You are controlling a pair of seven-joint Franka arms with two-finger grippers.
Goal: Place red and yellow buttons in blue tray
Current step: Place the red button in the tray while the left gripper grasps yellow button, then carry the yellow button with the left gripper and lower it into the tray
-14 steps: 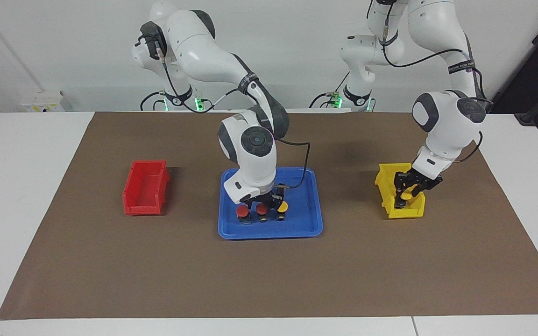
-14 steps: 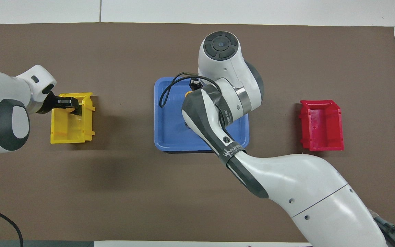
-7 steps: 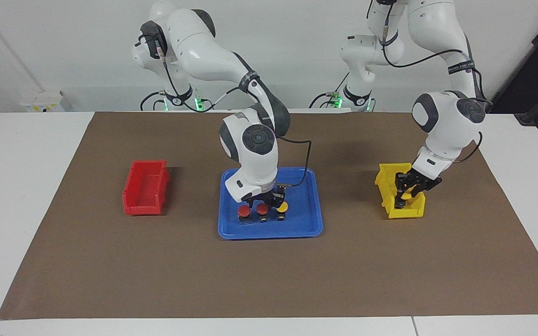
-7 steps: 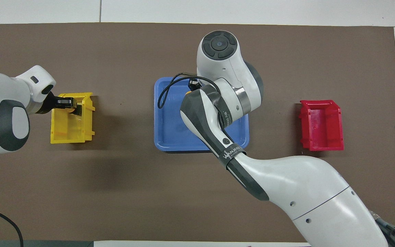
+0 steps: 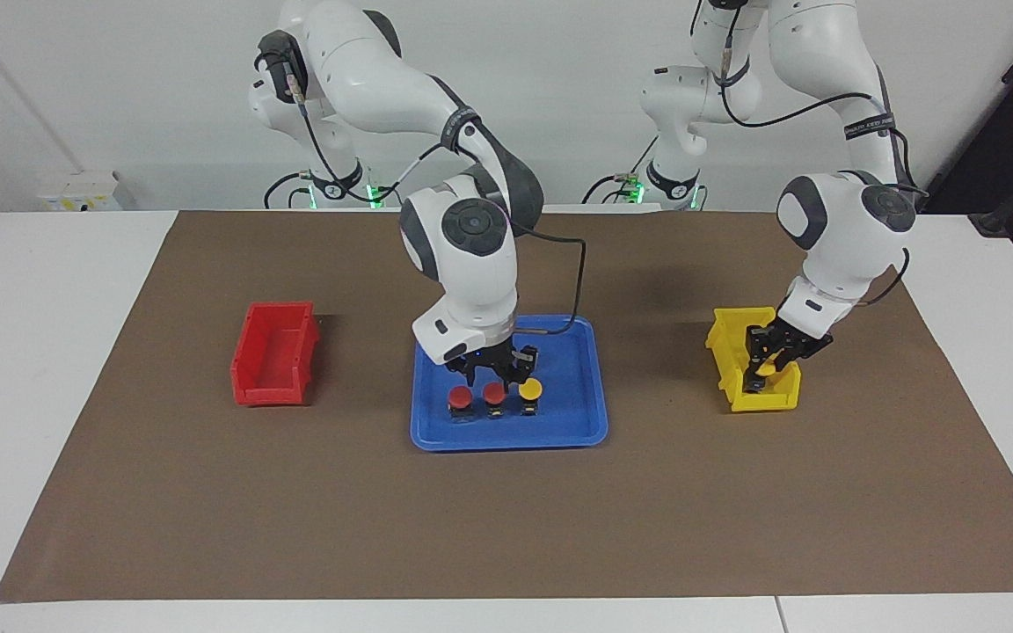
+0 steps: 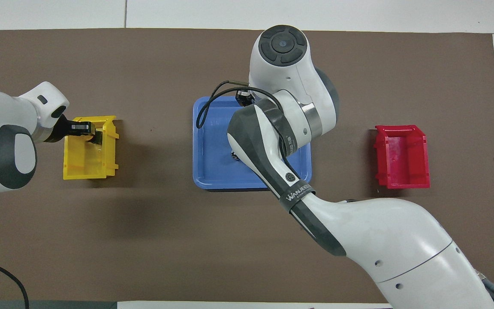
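The blue tray [image 5: 570, 420] lies mid-table and also shows in the overhead view [image 6: 212, 165]. In it stand two red buttons [image 5: 460, 399] [image 5: 494, 395] and one yellow button [image 5: 530, 388] in a row. My right gripper [image 5: 494, 373] hangs open and empty just above that row. In the overhead view the right arm hides the buttons. My left gripper [image 5: 767, 355] reaches down into the yellow bin [image 5: 761, 400] and is shut on the second yellow button [image 5: 767, 369]. It also shows in the overhead view [image 6: 85, 128].
The small red bin [image 5: 273, 353] stands empty toward the right arm's end of the table, also in the overhead view [image 6: 402, 156]. The yellow bin [image 6: 87, 165] stands toward the left arm's end. A brown mat [image 5: 506, 519] covers the table.
My right gripper has risen above the buttons in the tray. My left gripper has stayed in the yellow bin with its button.
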